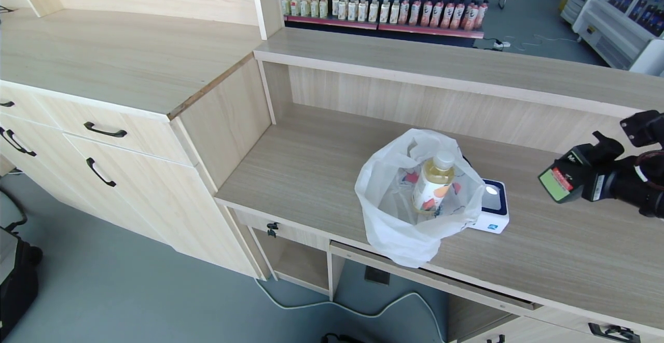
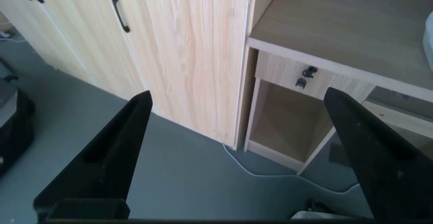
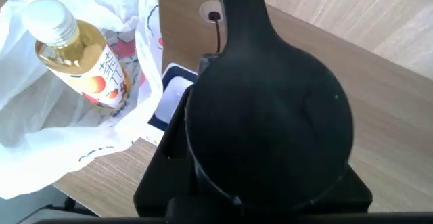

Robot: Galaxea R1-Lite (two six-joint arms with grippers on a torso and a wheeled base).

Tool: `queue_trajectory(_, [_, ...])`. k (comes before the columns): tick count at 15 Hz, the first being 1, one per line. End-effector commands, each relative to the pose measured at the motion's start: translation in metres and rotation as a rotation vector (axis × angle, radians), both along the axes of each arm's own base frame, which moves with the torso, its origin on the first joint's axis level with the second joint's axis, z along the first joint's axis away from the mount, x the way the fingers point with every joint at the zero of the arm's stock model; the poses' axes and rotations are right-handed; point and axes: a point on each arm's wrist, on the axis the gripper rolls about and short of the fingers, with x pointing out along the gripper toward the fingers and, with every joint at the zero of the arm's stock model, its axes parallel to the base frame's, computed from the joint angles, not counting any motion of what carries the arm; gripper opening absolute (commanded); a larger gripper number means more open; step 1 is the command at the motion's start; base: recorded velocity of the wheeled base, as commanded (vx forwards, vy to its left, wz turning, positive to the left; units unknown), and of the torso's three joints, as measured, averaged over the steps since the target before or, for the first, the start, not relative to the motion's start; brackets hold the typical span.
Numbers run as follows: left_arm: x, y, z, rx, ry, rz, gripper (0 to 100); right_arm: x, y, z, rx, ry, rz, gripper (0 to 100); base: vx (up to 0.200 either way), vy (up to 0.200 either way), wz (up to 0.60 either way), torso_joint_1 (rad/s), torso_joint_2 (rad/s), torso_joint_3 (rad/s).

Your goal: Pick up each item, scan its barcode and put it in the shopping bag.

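In the head view, the shopping bag point(image 1: 415, 213) stands open in the middle of the frame on the wooden surface point(image 1: 311, 177), its lower part hanging over the front edge. Inside it a bottle point(image 1: 434, 183) of yellow drink with a white cap stands nearly upright. The bag's open mouth leaves the bottle's label in plain view. Touching the bag on the right, a white scanner point(image 1: 495, 208) with a dark top is partly hidden behind it. The right arm point(image 1: 602, 179) is cut off by the right edge of the frame.

In the left wrist view, the left claw point(image 2: 237, 95) is spread wide with nothing between its fingers. It hangs over the grey floor point(image 2: 176, 170) in front of a cabinet point(image 2: 196, 48).

In the right wrist view, a dark rounded item held by the right claw point(image 3: 264, 116) covers the centre. At the upper left the bottle sits in the bag, and the scanner is mostly hidden behind the dark item.
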Motion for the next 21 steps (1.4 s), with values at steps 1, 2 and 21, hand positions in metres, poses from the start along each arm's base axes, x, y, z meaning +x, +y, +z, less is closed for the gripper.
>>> queue_trajectory(1, [0.0, 0.0, 0.0, -0.001, -0.001, 0.0, 100, -0.075, 0.001, 0.044, -0.166, -0.135, -0.113, 0, 0.0, 0.0, 0.0, 0.0, 0.0, 0.0])
queue_trajectory(2, [0.0, 0.0, 0.0, -0.001, -0.001, -0.001, 100, -0.082, 0.003, 0.051, -0.209, -0.17, -0.112, 0, 0.0, 0.0, 0.0, 0.0, 0.0, 0.0])
queue_trajectory(21, [0.0, 0.0, 0.0, -0.001, -0.001, 0.0, 100, 0.018, 0.072, -0.076, -0.126, 0.236, 0.328, 0, 0.0, 0.0, 0.19, 0.001, 0.0, 0.001])
